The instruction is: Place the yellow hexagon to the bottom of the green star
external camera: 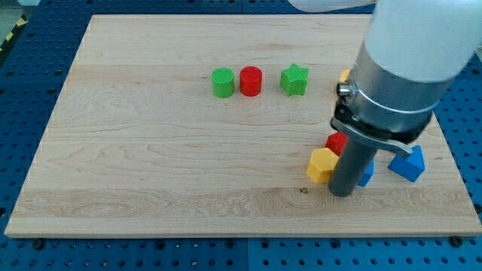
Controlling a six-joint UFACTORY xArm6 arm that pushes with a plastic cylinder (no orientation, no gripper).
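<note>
The yellow hexagon lies on the wooden board at the lower right. My tip stands just to its right, close to or touching it. The green star lies near the board's top, above and a little left of the hexagon. A red block sits just above-right of the hexagon, partly hidden by the rod.
A green cylinder and a red cylinder stand left of the star. A blue block lies right of the rod, another blue block is mostly hidden behind it. A yellow block peeks out beside the arm.
</note>
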